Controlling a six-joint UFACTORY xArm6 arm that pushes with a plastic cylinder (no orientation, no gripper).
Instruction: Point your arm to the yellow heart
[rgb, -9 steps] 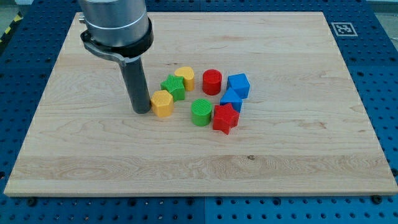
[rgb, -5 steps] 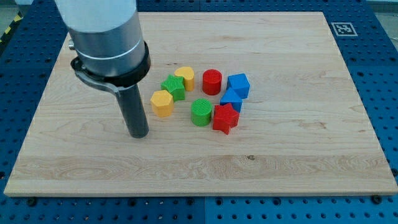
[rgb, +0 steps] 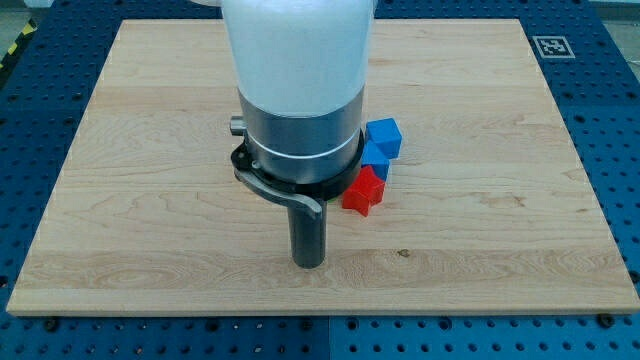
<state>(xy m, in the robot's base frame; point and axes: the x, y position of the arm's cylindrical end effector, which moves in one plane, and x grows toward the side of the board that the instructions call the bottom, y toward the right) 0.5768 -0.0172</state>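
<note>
In the camera view my tip (rgb: 309, 263), a plain dark rod tool that grips nothing, rests on the pale wooden desk (rgb: 480, 240) below-left of the red star block (rgb: 363, 192) and two blue blocks (rgb: 383, 137), while the arm hides the yellow heart.

Yellow heart hidden behind the arm, not visible.

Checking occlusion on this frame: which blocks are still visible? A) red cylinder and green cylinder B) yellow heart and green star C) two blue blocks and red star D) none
C: only the upper blue block, the lower blue block and the red star show right of the arm body; my tip sits toward the view's bottom, below-left of them, touching none.
</note>
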